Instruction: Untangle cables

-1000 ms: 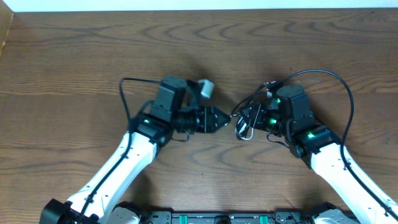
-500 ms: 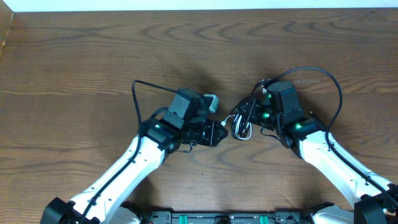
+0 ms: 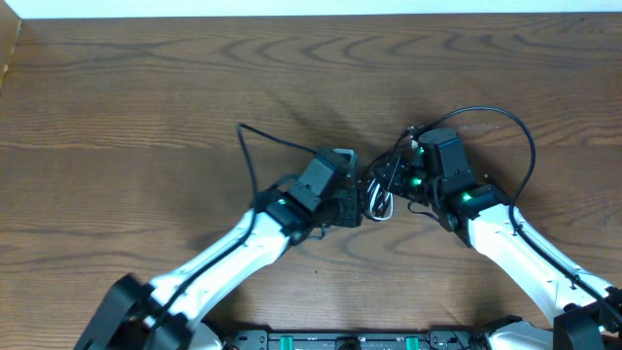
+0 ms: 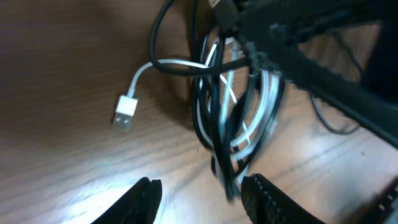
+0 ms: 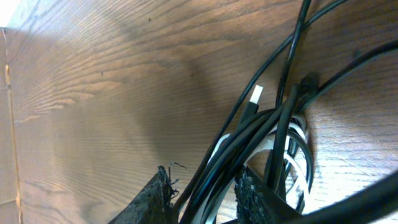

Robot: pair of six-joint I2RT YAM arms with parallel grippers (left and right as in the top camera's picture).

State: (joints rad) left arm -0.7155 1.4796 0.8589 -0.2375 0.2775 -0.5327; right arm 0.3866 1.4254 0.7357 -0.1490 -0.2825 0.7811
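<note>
Above a dark brown desk (image 3: 117,117) with swirling wood grain, the right gripper holds the cables (image 4: 230,118), a knot of glossy black cords and one white cord. The white cord ends, at 9 o'clock of the knot, in a white plug (image 4: 126,113) with a silver tip. The left arm (image 3: 224,258) and right arm (image 3: 525,253) are white with black joints and small green lights.

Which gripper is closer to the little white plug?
Left. The left gripper, fingers open, sits just short of the white plug, which is beside the bundle. The right gripper grips the bundle from the far side, farther off.
</note>
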